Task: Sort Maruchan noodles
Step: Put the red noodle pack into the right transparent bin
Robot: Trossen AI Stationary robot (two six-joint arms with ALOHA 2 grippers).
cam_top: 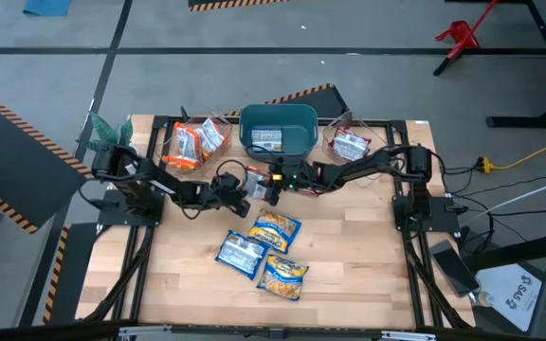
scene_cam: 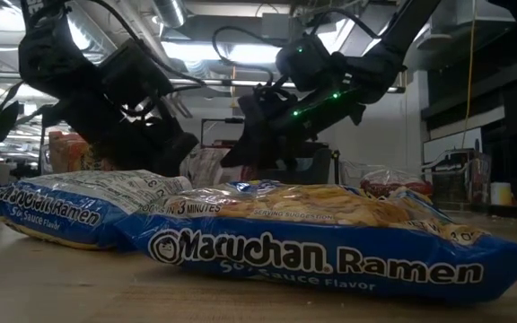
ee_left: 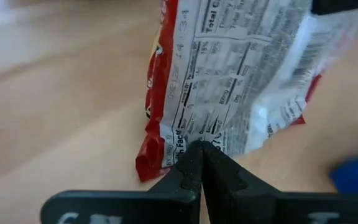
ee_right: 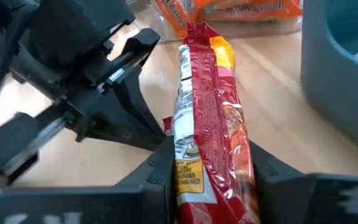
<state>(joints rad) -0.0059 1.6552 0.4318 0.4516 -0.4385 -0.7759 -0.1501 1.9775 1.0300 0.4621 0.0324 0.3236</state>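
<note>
My right claw (ee_right: 213, 177) and left claw (ee_left: 201, 163) both grip one red noodle packet (ee_right: 207, 118). It stands on edge between them, above the surface (cam_top: 349, 256).

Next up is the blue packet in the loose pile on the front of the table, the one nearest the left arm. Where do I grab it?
The blue packet lies flat and angled, its right end against the yellow packets. Probably best to come straight down on its free left end, pinching the crimped edge, since nothing crowds that side.
</note>
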